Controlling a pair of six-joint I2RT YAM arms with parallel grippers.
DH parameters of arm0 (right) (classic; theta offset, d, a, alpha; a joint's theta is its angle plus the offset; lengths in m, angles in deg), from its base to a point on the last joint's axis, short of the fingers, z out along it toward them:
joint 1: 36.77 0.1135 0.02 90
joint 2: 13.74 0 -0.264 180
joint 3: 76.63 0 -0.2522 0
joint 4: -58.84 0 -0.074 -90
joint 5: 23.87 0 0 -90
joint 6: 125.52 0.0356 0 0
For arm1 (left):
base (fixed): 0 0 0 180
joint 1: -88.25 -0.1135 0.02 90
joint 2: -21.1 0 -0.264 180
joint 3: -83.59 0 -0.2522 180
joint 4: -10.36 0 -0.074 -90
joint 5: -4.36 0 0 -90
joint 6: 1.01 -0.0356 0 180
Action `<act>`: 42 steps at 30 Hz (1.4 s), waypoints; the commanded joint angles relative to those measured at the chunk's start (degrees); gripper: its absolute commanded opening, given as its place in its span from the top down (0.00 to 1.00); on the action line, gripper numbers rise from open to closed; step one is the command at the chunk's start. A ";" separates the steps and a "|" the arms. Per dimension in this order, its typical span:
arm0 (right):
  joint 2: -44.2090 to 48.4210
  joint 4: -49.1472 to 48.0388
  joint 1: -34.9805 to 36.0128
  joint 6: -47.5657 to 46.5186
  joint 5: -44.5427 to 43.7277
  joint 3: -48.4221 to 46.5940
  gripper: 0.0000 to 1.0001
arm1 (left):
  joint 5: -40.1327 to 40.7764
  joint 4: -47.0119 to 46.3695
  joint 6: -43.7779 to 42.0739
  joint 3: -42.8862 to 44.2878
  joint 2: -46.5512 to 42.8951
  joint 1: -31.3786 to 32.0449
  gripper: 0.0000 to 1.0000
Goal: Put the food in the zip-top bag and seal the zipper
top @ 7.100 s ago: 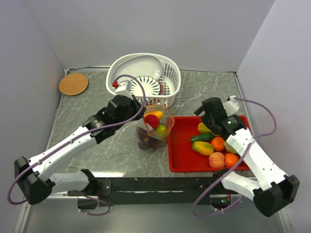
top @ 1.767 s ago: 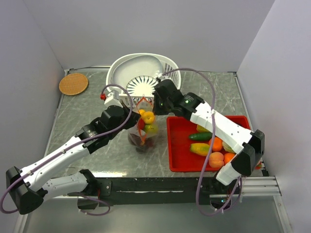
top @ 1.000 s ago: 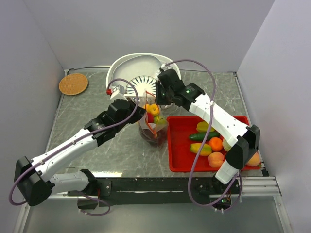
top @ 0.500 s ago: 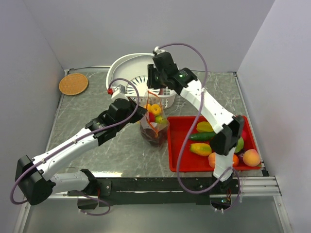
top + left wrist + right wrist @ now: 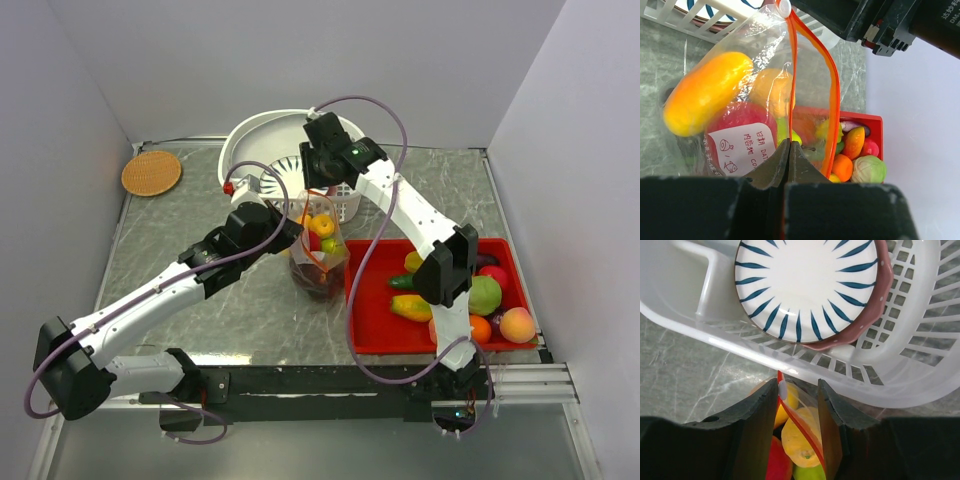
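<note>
1. The right hand [image 5: 797, 386] has partly closed. Its jaws stand parted astride the end of the zipper [image 5: 837, 105], and it sits slightly lower than a second ago.
2. The left hand [image 5: 789, 150] stays clenched on the zip-top bag [image 5: 318, 265], upright on the worktop beside the red tray [image 5: 370, 335].
3. In the earliest frame the right hand hovered over the tray. The bag now holds more food [image 5: 705, 95] and looks unsealed.

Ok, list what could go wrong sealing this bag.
The zipper gapes; the right end effector, jaws open astride its end, may catch only one strip.
The lemon sits high at the mouth and may block closure.
The left end effector pinches the zip-top bag by thin film alone; it may slip.
</note>
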 commanded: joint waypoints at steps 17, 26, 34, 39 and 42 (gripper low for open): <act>1.54 -1.17 1.22 -3.23 -0.56 -0.76 0.57 | -0.57 -2.19 -0.97 1.45 0.37 -0.31 0.97; 1.28 -1.43 2.10 -4.11 -0.91 -0.41 0.58 | -0.83 -2.27 -0.79 1.36 0.54 -0.31 0.98; 2.33 -2.75 2.01 -4.02 -1.96 0.56 0.57 | -0.66 -2.27 -0.88 1.45 0.46 -0.39 0.98; 1.90 -2.76 2.19 -4.29 -1.70 0.83 0.56 | -0.74 -2.36 -0.70 1.19 0.63 -0.39 0.98; 0.76 -1.88 2.36 -4.72 -1.53 -0.23 0.57 | -0.83 -2.45 -0.79 1.36 0.72 -0.31 0.98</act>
